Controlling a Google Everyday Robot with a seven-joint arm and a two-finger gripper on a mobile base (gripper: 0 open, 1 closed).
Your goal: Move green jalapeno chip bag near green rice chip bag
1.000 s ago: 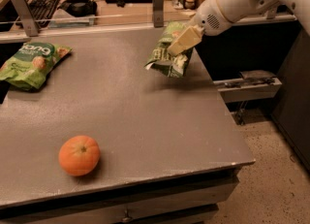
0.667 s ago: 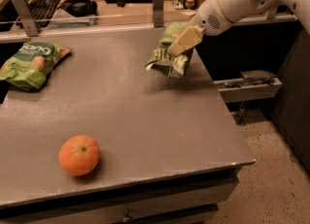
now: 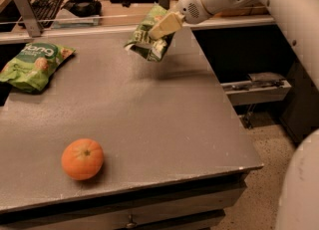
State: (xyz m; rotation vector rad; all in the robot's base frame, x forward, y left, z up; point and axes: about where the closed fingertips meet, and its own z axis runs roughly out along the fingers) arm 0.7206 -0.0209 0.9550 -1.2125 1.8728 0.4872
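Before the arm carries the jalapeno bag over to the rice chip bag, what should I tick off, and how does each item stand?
1. Gripper shut on green jalapeno chip bag: ok.
2. Bag clear of the table, over its far right part: ok.
3. Green rice chip bag in view at the table's left edge: ok.
4. Stretch between the bags free: ok; the orange sits near the front.
5. Grip firm enough: cannot tell.

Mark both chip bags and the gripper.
green jalapeno chip bag (image 3: 148, 46): camera view, lower half.
green rice chip bag (image 3: 31, 65): camera view, middle.
gripper (image 3: 163, 26): camera view, between fingertips, over table (image 3: 164, 124) far side.
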